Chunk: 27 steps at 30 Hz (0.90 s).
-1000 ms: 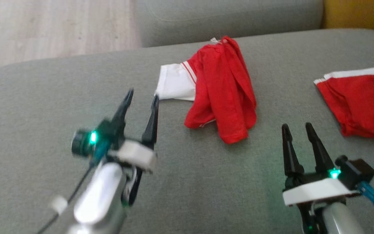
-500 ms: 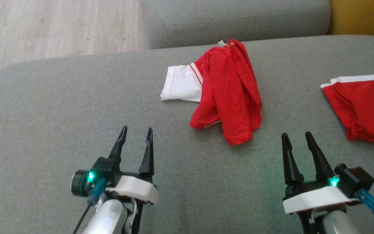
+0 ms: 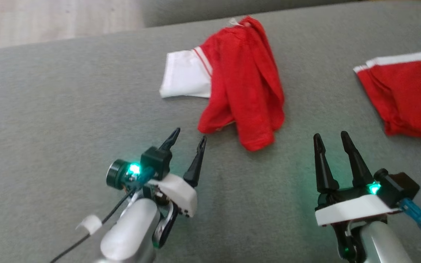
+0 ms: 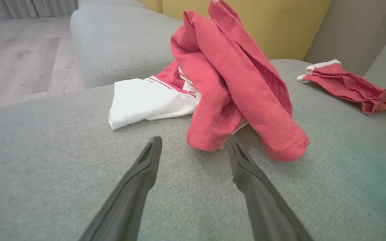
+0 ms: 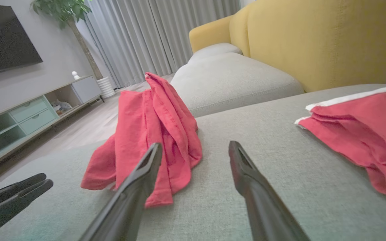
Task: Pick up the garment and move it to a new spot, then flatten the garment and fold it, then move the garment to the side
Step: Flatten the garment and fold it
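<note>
The garment [image 3: 243,84], red with a white panel edged in thin stripes, lies in a crumpled heap on the grey sofa seat [image 3: 68,109]. Its folds rise into a ridge, and no finger has hold of it.

The heap sits straight ahead of the left gripper [image 3: 190,134]. In the left wrist view, the nearest red fold hangs just past the fingertips, and the right-hand tip is almost at the hem. I cannot tell whether it touches. The white panel spreads flat ahead and to the left of this gripper. Its two dark fingers stand wide apart with only bare cushion between them.

From the right gripper [image 3: 330,134], the garment is ahead and off to the left, near but clearly apart from the tips. This gripper is also spread wide and empty, low over the seat. In its wrist view, the left gripper's fingertips show at the lower left edge.

A second red cloth [image 3: 404,95] with a white band along its far edge lies flatter. It is ahead and to the right of the right gripper, well apart from the heap.

Beyond both grippers come another grey cushion [image 5: 233,77], a yellow backrest [image 5: 313,40] and pale wooden floor [image 3: 49,18]. Far off to the left are grey curtains [image 5: 152,33], a low cabinet [image 5: 28,113], a dark screen [image 5: 2,36] and a potted plant [image 5: 62,8].
</note>
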Tool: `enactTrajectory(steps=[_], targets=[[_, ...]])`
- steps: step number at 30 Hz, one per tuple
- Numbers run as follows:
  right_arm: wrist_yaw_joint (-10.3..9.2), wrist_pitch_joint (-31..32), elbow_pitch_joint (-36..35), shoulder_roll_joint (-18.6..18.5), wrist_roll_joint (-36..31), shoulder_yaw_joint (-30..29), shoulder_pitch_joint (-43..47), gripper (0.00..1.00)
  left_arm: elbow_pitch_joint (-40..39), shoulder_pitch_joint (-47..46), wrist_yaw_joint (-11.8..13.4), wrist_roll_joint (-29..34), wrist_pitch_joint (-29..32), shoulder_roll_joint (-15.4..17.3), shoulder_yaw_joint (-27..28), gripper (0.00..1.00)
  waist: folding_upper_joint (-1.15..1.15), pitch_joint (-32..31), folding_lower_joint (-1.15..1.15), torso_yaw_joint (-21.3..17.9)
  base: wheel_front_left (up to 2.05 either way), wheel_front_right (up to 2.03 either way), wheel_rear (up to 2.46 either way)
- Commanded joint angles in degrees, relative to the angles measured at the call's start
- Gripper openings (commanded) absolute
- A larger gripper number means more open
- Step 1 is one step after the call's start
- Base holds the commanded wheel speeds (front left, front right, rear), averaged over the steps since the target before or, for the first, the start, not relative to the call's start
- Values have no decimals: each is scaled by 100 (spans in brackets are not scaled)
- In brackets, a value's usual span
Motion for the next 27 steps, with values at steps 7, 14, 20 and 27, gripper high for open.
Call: enactTrajectory(steps=[7,14,20,27], targets=[[-4,-63,-186,-26,78,165,-278,100,567,-778,-99,-38,-53,-50,99,100,0,371,-1,-604,0,0,0],[-4,-63,-188,-26,129,187,-298,100,1190,-1162,-105,-115,-308,-69,189,57,0,435,-1,-836,0,0,0],[-4,-63,-159,-26,157,143,-269,100,1499,-1293,-88,-123,-683,-65,218,0,0,300,-1,-832,0,0,0],[-4,-63,-136,-26,159,117,-188,100,1266,-1346,209,48,-1077,176,358,0,0,19,-1,-528,0,0,0]])
